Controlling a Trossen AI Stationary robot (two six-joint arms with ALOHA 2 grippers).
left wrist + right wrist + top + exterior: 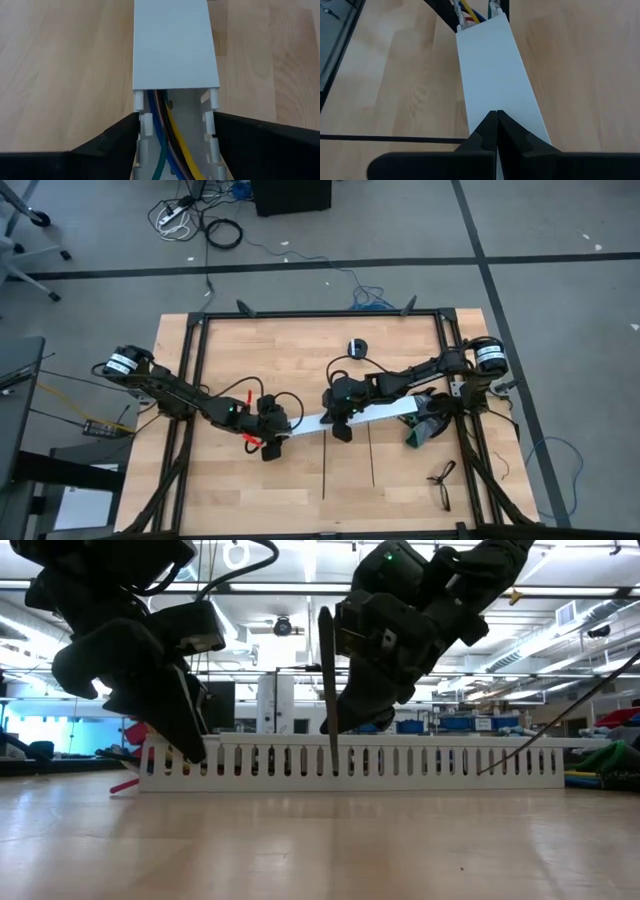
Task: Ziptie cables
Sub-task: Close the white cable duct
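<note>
A long white slotted channel (365,416) lies across the middle of the table, a flat white cover (492,75) over most of its length. The cables (172,145), blue, yellow, green and brown wires, lie inside it and show at its uncovered left end. My left gripper (176,117) is shut on that end. My right gripper (497,115) is shut, its tips over the cover near the channel's middle. Two zipties (327,465) (372,455) are through the channel's slots, their long tails sticking up and out from its front side, apart from both grippers. My left gripper has the channel's uncovered left end between its two fingers, one finger (117,137) against each slotted side wall (141,125). The fingers slant down from the table's left and lie along the channel, which rests on the table. My right gripper's shut tips stand over the cover's top face (492,95), slanting down from the right; whether they touch it I cannot tell.
A small black round object (358,347) sits behind the channel. Something green (425,430) lies at the channel's right end. A black hand tool (440,473) lies at the front right. Black frame rails (320,314) run round the tabletop.
</note>
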